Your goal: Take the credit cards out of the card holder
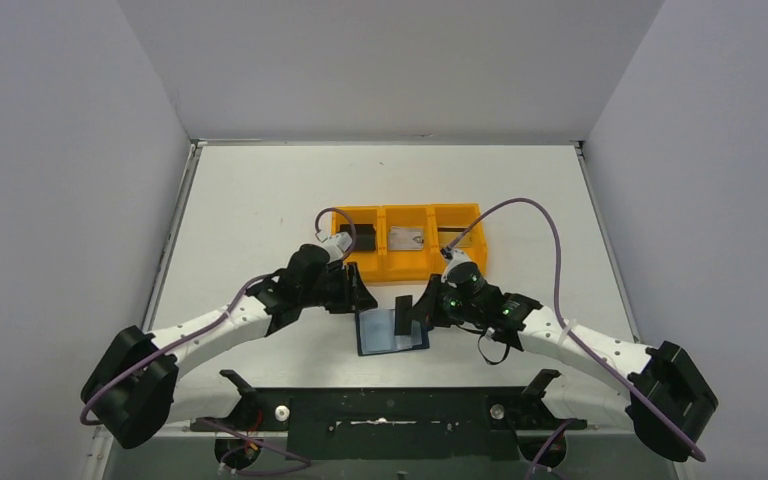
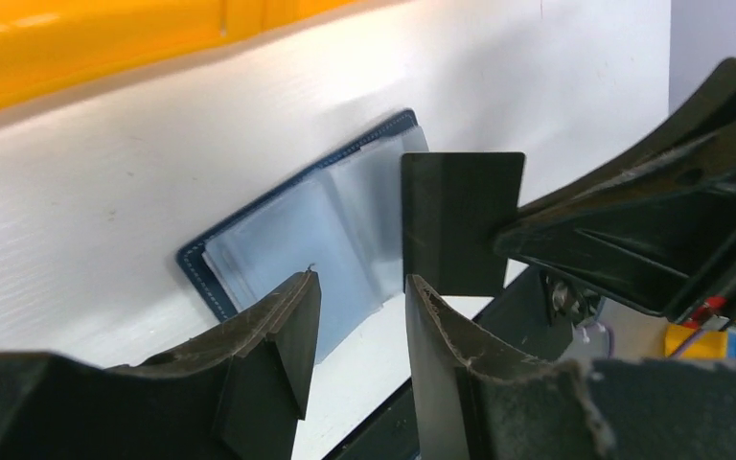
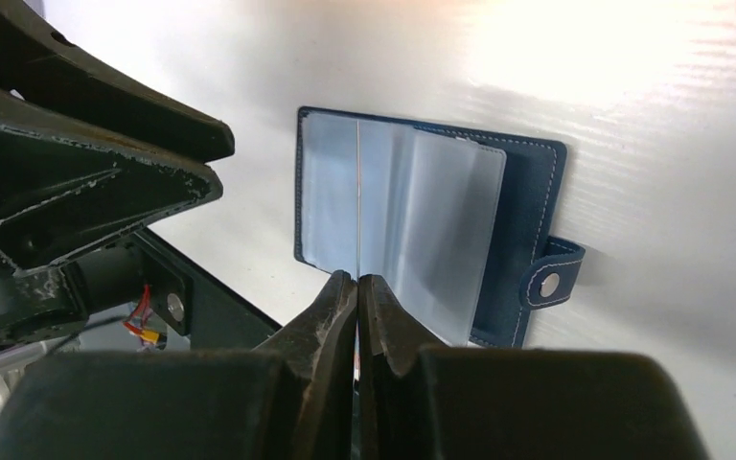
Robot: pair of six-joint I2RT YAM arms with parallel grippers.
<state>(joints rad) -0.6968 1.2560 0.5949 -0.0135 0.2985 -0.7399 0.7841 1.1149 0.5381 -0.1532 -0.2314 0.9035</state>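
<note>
The card holder (image 1: 392, 332) lies open on the white table, its blue-grey pockets up and its tab (image 3: 551, 278) off to one side. My right gripper (image 1: 422, 308) is shut on a credit card (image 2: 460, 220) that stands upright above the holder and looks dark. In the right wrist view this card (image 3: 357, 192) shows edge-on as a thin line rising from the right gripper (image 3: 356, 280). My left gripper (image 2: 359, 287) is open just short of the card's lower edge, with nothing between its fingers. The holder (image 2: 297, 235) lies beyond those fingers.
An orange three-compartment tray (image 1: 460, 262) stands just behind the holder; a silver-grey card (image 1: 406, 238) lies in its middle compartment and a dark item (image 1: 364, 237) in its left one. The black mounting rail (image 1: 390, 410) runs along the near edge.
</note>
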